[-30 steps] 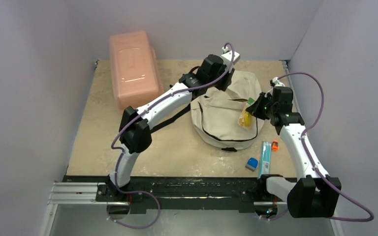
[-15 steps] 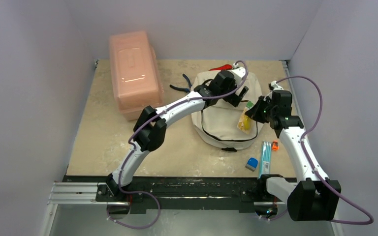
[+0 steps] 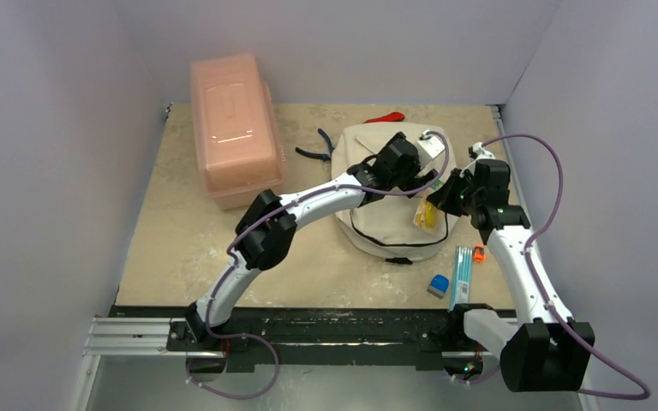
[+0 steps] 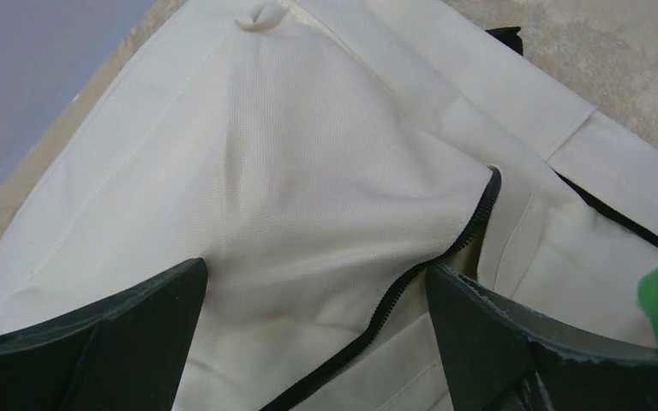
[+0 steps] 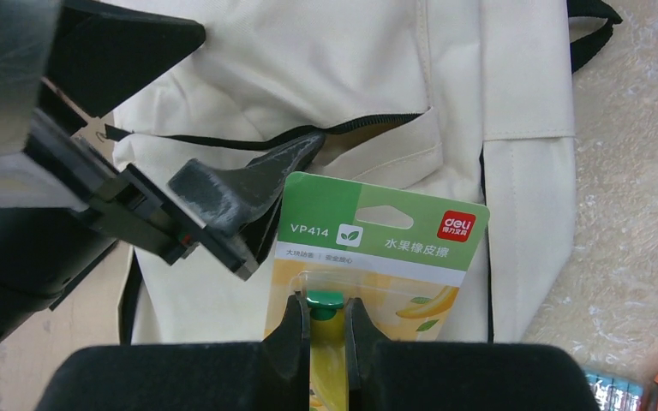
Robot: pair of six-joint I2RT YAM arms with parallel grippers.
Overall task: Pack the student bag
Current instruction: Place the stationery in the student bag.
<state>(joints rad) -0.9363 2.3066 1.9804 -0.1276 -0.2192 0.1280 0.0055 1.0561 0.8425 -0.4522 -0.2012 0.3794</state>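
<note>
The cream student bag [image 3: 383, 208] lies on the right half of the table, its black zipper [image 4: 433, 268] partly undone. My left gripper [image 3: 419, 175] hovers low over the bag's right side, open wide, with fabric and zipper between its fingers [image 4: 103, 338] but nothing held. In the right wrist view the bag [image 5: 351, 68] fills the background, and one left finger [image 5: 244, 184] rests at the zipper opening. My right gripper [image 5: 327, 318] is shut on a green-and-yellow banana eraser pack [image 5: 381, 244], held just right of that opening. From above the eraser pack [image 3: 428, 211] sits at the bag's right edge.
A rigid pink box [image 3: 233, 116] stands at the back left. Black pliers [image 3: 315, 147] lie left of the bag and a red tool [image 3: 385, 117] behind it. A pack of teal pens [image 3: 462, 272], an orange item [image 3: 478, 253] and a small blue item [image 3: 438, 285] lie front right.
My left arm moved down over the bag, and its gripper went from shut to wide open. The right arm with the eraser pack barely moved.
</note>
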